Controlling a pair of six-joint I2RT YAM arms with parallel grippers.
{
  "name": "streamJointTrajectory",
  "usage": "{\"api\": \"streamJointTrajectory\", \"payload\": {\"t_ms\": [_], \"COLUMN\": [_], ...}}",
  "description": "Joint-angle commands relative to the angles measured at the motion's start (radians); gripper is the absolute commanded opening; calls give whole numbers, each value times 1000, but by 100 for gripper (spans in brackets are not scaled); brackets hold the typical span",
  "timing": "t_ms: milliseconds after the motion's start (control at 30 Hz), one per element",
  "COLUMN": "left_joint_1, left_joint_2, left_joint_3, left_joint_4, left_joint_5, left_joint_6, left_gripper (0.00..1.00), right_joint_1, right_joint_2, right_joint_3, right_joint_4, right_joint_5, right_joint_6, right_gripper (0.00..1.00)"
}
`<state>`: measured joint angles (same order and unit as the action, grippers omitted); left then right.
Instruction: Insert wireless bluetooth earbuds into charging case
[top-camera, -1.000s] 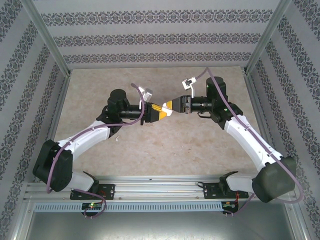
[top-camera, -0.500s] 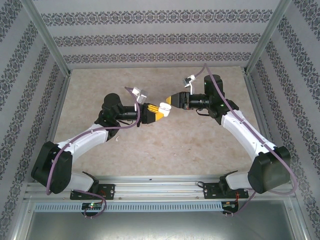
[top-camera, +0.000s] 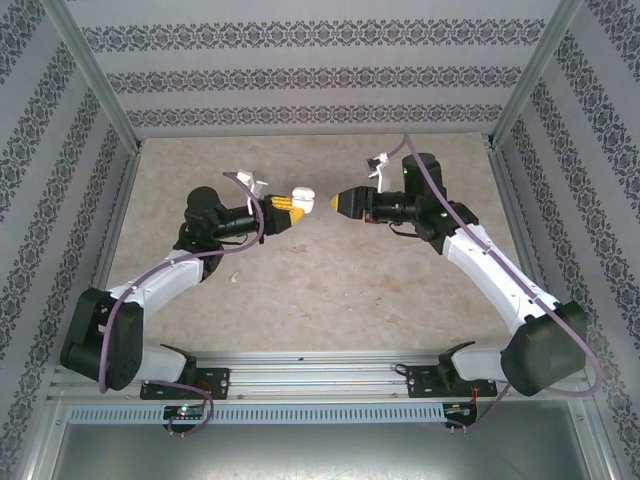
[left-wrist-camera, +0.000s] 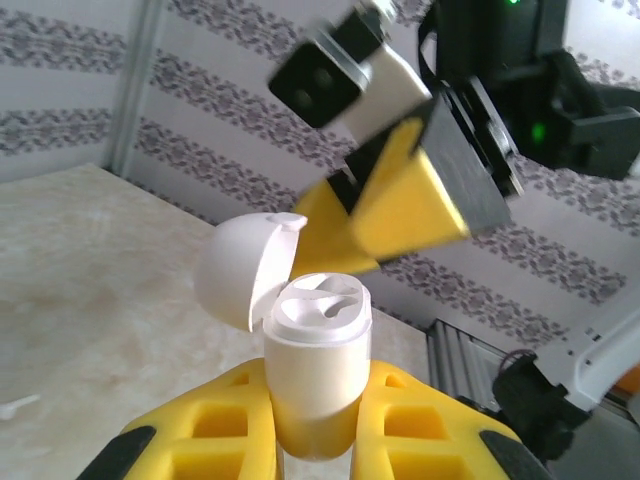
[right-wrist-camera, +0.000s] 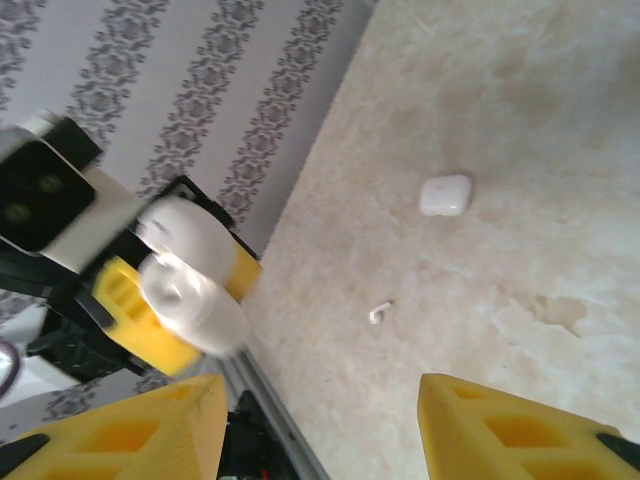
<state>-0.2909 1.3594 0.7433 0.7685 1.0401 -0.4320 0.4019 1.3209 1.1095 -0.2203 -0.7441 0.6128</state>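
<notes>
1. Pinches the charging case (left-wrist-camera: 315, 350) upright in the left gripper (left-wrist-camera: 315, 425), fingers pressed onto its lower body, lid flipped back on its hinge, two sockets facing up and seemingly empty.
2. Holds that case in the air, well above the table (top-camera: 330, 290), near the middle of the workspace in the top view.
3. Spreads the right gripper (right-wrist-camera: 320, 440) wide, with nothing between its fingers; hangs apart from the held case, tips aimed toward it.
4. Shows one earbud (right-wrist-camera: 378, 312) lying flat on the table, below and ahead of the right fingers in the right wrist view; too small to give the direction of its long axis.
5. Points to the right arm as the free one for the pick: probably calls for a reach down to the earbud, a pinch across the stem, then a stem-first drop into an open socket.
6. Counts two cases: the held one and a closed second case (right-wrist-camera: 445, 195) on the table near the earbud.
7. Counts one earbud for certain, plus a white speck (top-camera: 232, 278) on the table by the left forearm in the top view; cannot tell whether another earbud or the same one.
</notes>
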Motion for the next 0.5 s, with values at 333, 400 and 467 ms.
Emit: {"api": "streamJointTrajectory", "payload": {"t_ms": [333, 400, 467], "left_joint_1": [109, 134, 163], "left_joint_2": [-74, -89, -97], "left_joint_3": [-14, -3, 7], "left_joint_4": [-84, -156, -206], "left_joint_5": [-67, -103, -123], "left_joint_6": [70, 101, 125], "left_gripper": [0, 0, 0], "right_joint_1": [307, 361, 411], "right_joint_2": [138, 214, 310], "right_joint_3": [-33, -3, 43], "right_joint_4": [68, 40, 21], "right_joint_5": [389, 477, 532], "right_joint_6": [45, 77, 111], "right_gripper": [48, 46, 43]}}
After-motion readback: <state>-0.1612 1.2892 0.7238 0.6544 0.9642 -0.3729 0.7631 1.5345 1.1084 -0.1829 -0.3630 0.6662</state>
